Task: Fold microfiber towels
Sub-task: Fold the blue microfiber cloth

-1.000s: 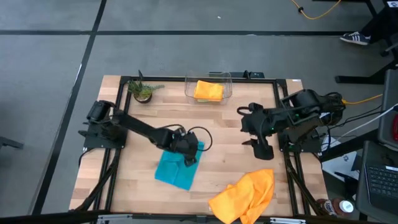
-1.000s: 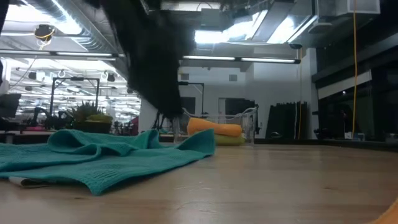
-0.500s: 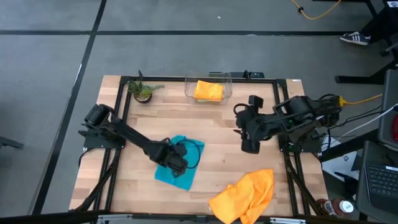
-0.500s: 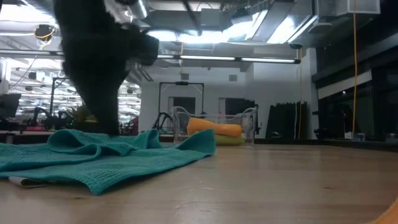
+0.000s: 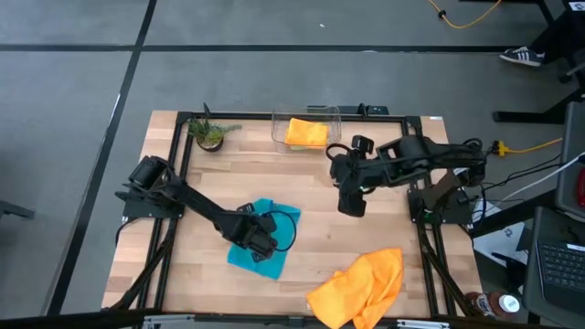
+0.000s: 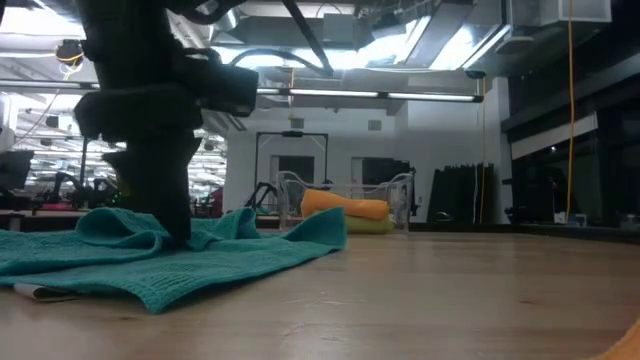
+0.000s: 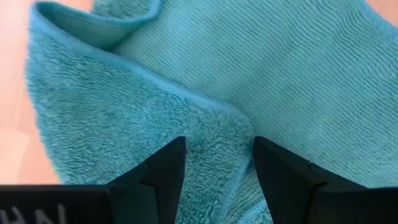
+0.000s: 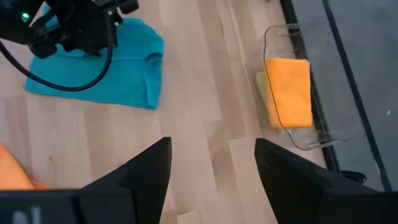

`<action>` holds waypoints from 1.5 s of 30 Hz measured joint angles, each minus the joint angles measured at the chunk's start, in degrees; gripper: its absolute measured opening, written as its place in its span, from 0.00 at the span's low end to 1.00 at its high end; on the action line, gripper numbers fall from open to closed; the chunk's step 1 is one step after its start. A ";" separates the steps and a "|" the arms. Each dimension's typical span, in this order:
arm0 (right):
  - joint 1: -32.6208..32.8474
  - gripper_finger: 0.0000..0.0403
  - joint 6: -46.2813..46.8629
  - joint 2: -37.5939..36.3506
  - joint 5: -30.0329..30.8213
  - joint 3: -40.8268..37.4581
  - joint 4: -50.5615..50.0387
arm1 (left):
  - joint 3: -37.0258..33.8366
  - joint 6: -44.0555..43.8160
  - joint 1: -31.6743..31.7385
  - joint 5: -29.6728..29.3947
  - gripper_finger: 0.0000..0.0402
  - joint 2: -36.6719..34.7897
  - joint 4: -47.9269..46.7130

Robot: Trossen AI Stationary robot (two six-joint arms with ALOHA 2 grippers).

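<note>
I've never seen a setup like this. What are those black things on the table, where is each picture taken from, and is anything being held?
They are two robot arms at a wooden table, each ending in a two-finger gripper. One picture looks straight down from above, one looks level across the tabletop, and two come from cameras on the arms' wrists.

On the table lie a teal towel, rumpled and partly folded over, and a crumpled orange towel near the front edge. At the back a clear bin holds a folded orange towel on top of a lime green one. A small plant stands in the back corner.

The left gripper is down on the teal towel with its fingers open on either side of a fold, not yet closed on it. The right gripper hangs open above bare wood and holds nothing.
</note>
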 joint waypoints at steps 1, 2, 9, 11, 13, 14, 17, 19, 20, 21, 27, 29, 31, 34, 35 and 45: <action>-0.41 0.58 0.00 0.27 -0.03 0.00 0.00 | 0.00 0.13 0.01 0.60 0.45 0.31 0.34; -0.86 0.58 0.00 0.59 -0.09 0.00 0.00 | 0.01 0.59 0.09 1.32 0.45 0.71 0.74; -4.54 0.58 0.00 3.81 -4.21 0.00 0.00 | 0.26 1.24 0.33 1.69 0.45 2.63 1.05; -5.37 0.58 -1.28 5.69 -6.89 -0.49 0.20 | 0.26 1.24 0.26 1.74 0.43 2.65 1.17; -5.83 0.58 -4.59 7.13 -9.11 -2.45 0.31 | 0.20 1.22 -0.07 1.56 0.41 2.54 1.33; -5.98 0.58 -7.31 7.64 -10.15 -3.92 0.68 | 0.15 1.22 -0.29 1.37 0.40 2.52 1.44; -6.16 0.57 -17.22 7.91 -15.52 -11.36 4.45 | 0.07 1.22 -1.14 0.19 0.36 2.54 2.05; -6.42 0.56 -20.66 7.46 -17.89 -17.92 11.36 | 0.04 1.12 -1.76 -0.72 0.34 2.61 2.85; -6.67 0.55 -21.29 7.16 -18.09 -21.62 15.03 | 0.04 1.11 -1.98 -1.06 0.33 2.63 3.12; -7.03 0.54 -21.98 6.54 -18.29 -25.23 19.08 | 0.04 1.08 -2.21 -1.47 0.32 2.65 3.22; -10.65 0.49 -19.97 4.95 -16.98 -44.10 43.53 | -0.02 1.06 -2.63 -2.74 0.30 2.70 4.14; -11.22 0.49 -18.27 4.81 -18.23 -48.24 52.65 | -0.02 1.01 -2.62 -2.79 0.30 2.70 4.14; -11.42 0.50 -17.57 4.76 -19.28 -51.87 59.16 | -0.02 0.97 -2.62 -2.87 0.30 2.70 4.13; -11.37 0.52 -17.41 4.76 -19.41 -55.47 65.44 | -0.02 0.37 -2.58 -2.90 0.31 2.70 4.12; -11.24 0.53 -17.31 4.76 -19.85 -56.32 67.88 | -0.02 -0.14 -2.58 -2.92 0.31 2.70 4.04; -7.62 0.57 -19.49 4.76 -17.16 -65.10 83.23 | -0.02 -1.93 -2.49 -2.35 0.43 2.65 4.04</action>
